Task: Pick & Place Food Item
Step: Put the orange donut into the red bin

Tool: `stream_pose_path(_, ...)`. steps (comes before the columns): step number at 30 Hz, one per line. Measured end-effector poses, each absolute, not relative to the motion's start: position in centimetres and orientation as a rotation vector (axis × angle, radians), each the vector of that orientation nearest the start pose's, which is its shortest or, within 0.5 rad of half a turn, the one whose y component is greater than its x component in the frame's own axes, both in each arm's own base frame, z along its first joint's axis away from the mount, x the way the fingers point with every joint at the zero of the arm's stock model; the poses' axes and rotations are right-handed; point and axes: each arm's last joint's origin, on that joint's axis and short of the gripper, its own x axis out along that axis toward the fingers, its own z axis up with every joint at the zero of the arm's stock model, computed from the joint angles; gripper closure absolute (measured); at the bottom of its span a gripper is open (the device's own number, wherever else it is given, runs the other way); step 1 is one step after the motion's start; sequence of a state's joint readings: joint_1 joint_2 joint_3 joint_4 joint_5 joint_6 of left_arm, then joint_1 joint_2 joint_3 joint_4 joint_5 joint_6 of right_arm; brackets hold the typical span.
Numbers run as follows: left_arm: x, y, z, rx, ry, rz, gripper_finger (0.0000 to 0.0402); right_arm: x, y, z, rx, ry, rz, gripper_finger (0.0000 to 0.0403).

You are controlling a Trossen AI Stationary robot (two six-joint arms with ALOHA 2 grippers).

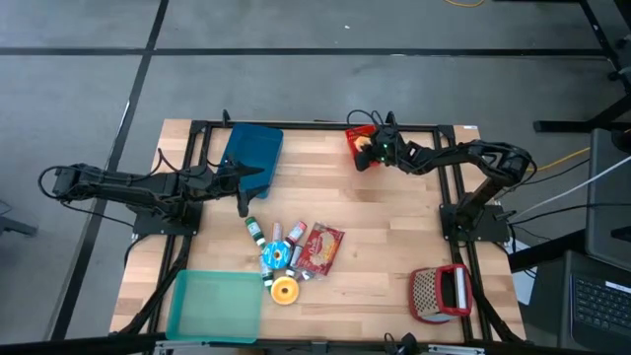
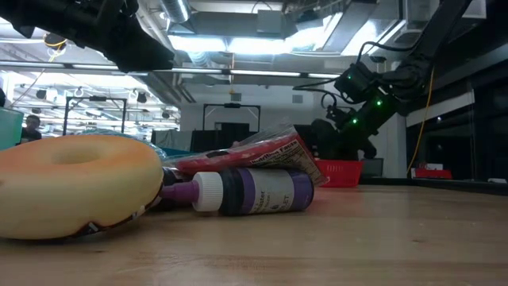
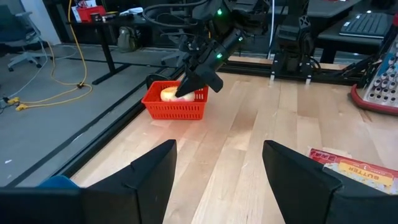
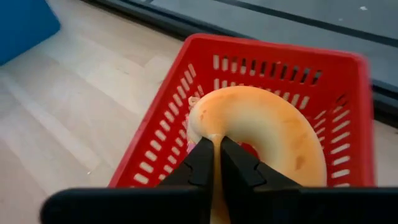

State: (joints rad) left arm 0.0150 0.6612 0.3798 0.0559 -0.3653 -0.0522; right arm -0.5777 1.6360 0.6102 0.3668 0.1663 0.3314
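A red basket (image 1: 360, 141) stands at the table's far edge, right of centre. Inside it lies a tan donut (image 4: 267, 130), with my right gripper (image 4: 216, 158) shut on it; the left wrist view shows the same donut (image 3: 169, 94) at the basket's rim. My left gripper (image 3: 217, 168) stands open and holds nothing, over the table beside a blue bin (image 1: 251, 153). A second donut (image 1: 285, 291) lies on the table near the front. My right gripper pinches the donut's ring on its near side (image 4: 214, 142) between the two fingers, and the ring is squeezed thin there. One finger (image 4: 239, 165) stands at the hole, the other outside the ring. The fingers slant down from the table's right. The donut is inside the basket's walls.
Bottles (image 1: 271, 247) and a red snack packet (image 1: 320, 248) lie in a heap mid-table. A teal bin (image 1: 215, 306) sits at the front left, and a red-framed grater (image 1: 441, 293) at the front right. Bare wood lies between the heap and the basket.
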Motion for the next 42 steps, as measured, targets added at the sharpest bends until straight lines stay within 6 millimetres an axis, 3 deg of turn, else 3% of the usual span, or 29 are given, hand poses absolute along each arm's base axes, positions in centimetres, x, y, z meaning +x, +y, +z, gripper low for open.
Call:
stream_pose_path(9,15.6,1.3,23.4,-0.015,0.213,0.385,0.0167,24.3,-16.4,13.1,0.437,0.513,-0.818,0.0234)
stream_pose_path(13,15.6,1.3,23.4,-0.016,0.213,0.385,0.0167,24.4,-16.5,13.4,0.422,0.473,-0.842,0.0190)
stream_pose_path(19,15.6,1.3,23.4,-0.016,0.213,0.385,0.0167,25.3,-16.6,14.6,0.405,0.352,-0.775,0.0178)
stream_pose_path(25,15.6,1.3,23.3,-0.025,0.218,0.386,0.0167,27.7,-15.7,17.6,0.347,0.299,-0.594,0.0195)
stream_pose_path(28,15.6,1.3,23.3,-0.026,0.219,0.385,0.0167,29.6,-14.1,19.3,0.356,0.298,-0.339,0.0199)
stream_pose_path(31,15.6,1.3,23.3,-0.026,0.219,0.385,0.0167,31.7,-11.0,20.2,0.319,0.354,-0.163,0.0200)
stream_pose_path(37,15.7,1.1,23.1,-0.049,0.232,0.342,0.0167,35.0,-4.2,20.5,0.164,0.415,-0.018,0.0201)
stream_pose_path(42,16.3,0.6,21.6,-0.131,0.355,0.280,0.0167,35.5,-1.7,20.9,0.150,0.407,0.012,0.0201)
